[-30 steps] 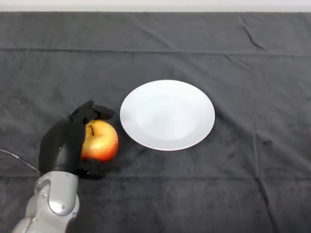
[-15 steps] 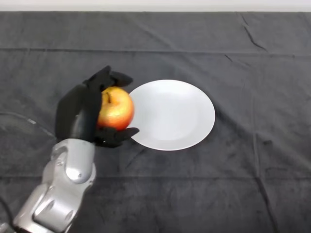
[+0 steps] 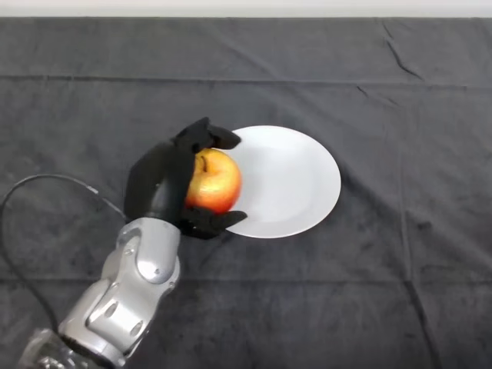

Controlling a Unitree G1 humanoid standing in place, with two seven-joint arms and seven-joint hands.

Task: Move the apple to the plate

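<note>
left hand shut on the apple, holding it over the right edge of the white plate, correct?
Not quite: the left hand is shut on the apple, but over the left edge of the white plate, not the right. The head view shows it.

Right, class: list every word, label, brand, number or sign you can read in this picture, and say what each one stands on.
None: no readable text appears anywhere.
The apple bears no sticker that shows.
The white plate is plain.
The robot hand and the dark cloth show no lettering.
</note>
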